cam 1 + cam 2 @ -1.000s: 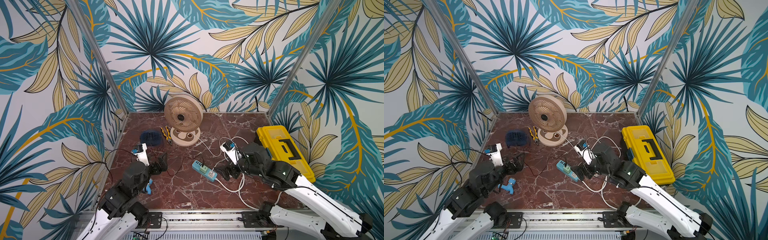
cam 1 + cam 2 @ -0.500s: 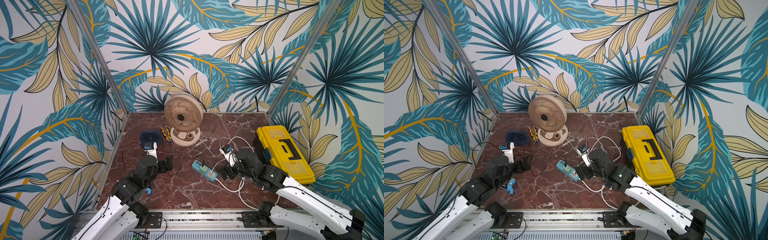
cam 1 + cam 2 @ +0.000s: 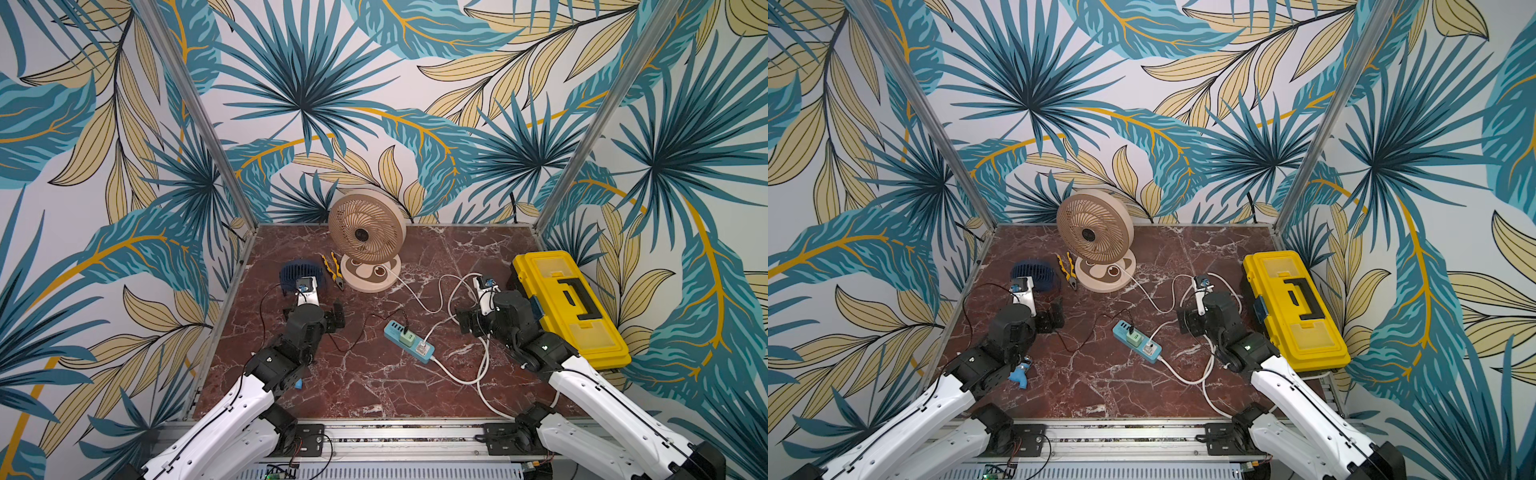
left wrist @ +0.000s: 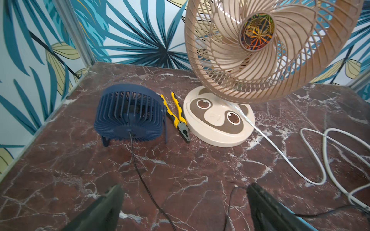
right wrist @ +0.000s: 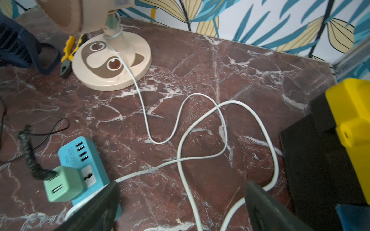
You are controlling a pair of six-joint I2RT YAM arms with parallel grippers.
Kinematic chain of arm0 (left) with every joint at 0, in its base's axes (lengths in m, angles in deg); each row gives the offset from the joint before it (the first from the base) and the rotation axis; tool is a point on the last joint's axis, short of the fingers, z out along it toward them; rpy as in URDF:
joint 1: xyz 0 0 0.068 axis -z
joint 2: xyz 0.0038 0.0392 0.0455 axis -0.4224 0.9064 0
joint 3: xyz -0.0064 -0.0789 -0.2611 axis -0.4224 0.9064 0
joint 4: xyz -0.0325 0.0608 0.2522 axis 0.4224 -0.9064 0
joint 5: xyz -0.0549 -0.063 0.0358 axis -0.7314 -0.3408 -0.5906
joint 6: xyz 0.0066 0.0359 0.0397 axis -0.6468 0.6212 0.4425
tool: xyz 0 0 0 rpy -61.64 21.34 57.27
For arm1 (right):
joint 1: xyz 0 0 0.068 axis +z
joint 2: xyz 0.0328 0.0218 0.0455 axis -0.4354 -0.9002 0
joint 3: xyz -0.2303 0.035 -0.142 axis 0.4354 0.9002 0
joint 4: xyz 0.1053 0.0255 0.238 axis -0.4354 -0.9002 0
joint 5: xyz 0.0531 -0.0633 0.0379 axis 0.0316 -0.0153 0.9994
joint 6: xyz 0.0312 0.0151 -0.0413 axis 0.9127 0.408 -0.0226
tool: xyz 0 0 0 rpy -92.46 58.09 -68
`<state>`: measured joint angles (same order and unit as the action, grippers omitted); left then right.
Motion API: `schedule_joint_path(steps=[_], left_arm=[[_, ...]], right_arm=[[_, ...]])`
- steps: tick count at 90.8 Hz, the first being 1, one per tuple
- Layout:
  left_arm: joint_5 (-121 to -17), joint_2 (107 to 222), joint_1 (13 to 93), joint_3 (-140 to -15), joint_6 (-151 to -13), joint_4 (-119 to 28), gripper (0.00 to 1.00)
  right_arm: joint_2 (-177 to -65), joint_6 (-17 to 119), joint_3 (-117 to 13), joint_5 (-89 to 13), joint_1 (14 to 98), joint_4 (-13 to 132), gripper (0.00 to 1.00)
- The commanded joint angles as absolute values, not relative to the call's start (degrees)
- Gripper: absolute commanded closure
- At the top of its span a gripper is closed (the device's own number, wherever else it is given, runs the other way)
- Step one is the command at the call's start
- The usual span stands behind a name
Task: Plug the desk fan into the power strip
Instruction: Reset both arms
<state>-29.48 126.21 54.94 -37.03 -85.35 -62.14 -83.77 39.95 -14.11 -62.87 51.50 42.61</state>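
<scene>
While left pincer (image 4: 184, 189) and right pincer (image 5: 182, 186) gape empty, surface (image 3: 374, 386) lies bare 6 o'clock of power strip (image 3: 409, 341). Green adapter (image 3: 405, 337) masks its middle.

Both arms reach forward from the near side, white forearms leading up to black wrists that bend over and hold the grippers well above the table. The left arm (image 3: 249, 399) angles inward, forward and to the right. Its left gripper (image 4: 185, 189) has dark jaws spread wide with nothing between them. The right arm (image 3: 590, 382) angles inward, and the right gripper (image 5: 181, 186) gapes just as wide, gripping nothing.
</scene>
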Motion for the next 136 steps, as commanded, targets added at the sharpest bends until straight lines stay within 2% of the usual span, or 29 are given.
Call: schedule_joint_path(steps=[1, 29, 48, 65, 100, 121, 136], left_arm=[[-27.5, 127.3, 52.6, -35.6, -81.5, -56.7, 0.00], [-32.0, 127.5, 46.8, -31.2, -76.0, -47.7, 0.00], [-29.2, 129.0, 42.7, -28.3, -71.8, -42.9, 0.00], [-34.8, 131.8, 36.6, -28.2, -72.9, -42.6, 0.00], [-36.2, 136.4, 34.3, -28.0, -72.0, -37.8, 0.00], [-36.8, 138.7, 33.6, -28.6, -70.6, -35.5, 0.00], [-37.7, 140.2, 32.2, -27.7, -69.0, -31.7, 0.00]], right_arm=[[-83.1, 41.9, -11.1, -62.2, 48.2, 50.5, 0.01], [-86.9, 42.9, -6.7, -63.9, 41.0, 61.2, 0.01], [-91.6, 42.9, -4.2, -61.7, 35.3, 69.3, 0.01], [-95.1, 43.1, -3.6, -61.8, 30.2, 73.6, 0.00], [-97.7, 44.4, -2.7, -65.3, 21.6, 78.4, 0.01], [-97.7, 46.0, -4.6, -49.9, 21.5, 78.0, 0.00], [-99.0, 45.8, -4.1, -47.2, 22.5, 79.6, 0.01]])
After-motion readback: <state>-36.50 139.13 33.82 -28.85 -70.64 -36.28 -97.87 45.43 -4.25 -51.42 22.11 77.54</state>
